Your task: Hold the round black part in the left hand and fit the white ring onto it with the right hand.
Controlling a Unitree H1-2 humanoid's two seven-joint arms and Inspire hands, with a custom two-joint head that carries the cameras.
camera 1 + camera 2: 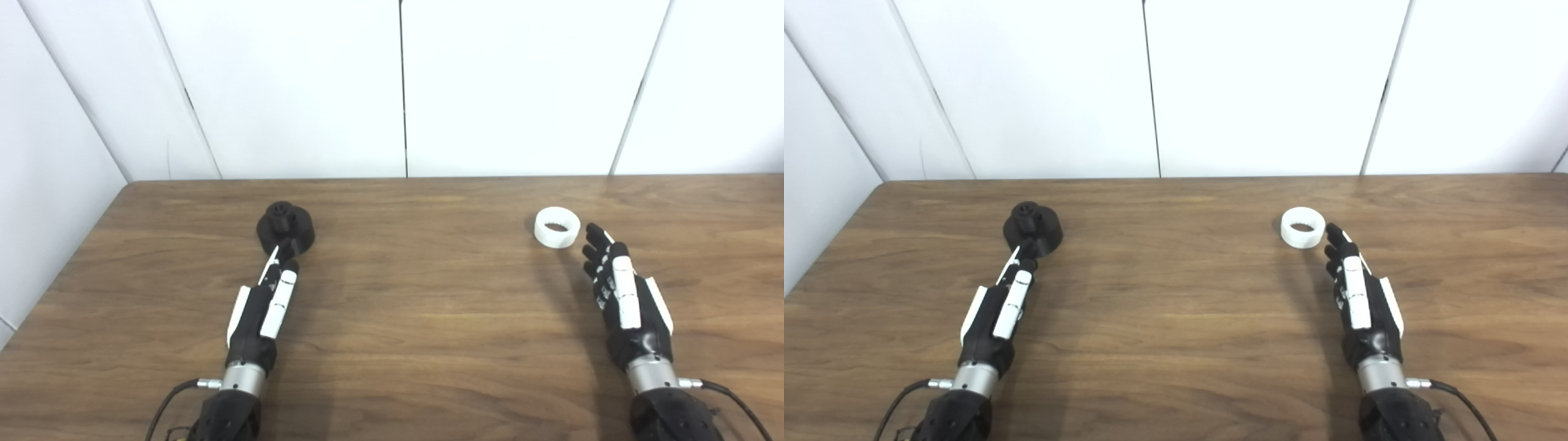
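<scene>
Robot hand (625, 300) beside flat white ring (557, 227)

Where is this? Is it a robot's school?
Probably a robot test room, not a home. Plain white wall panels close in a bare wooden table, with only a round black part and a white ring set out for practice.

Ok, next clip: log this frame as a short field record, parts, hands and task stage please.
black part: round black part on the table, left side, not lifted
white ring: white ring flat on the table, right side, apart from the black part
left hand: left hand open, fingertips at the black part's near edge; contact unclear
right hand: right hand open, just short of the ring
stage: nothing grasped yet
</scene>
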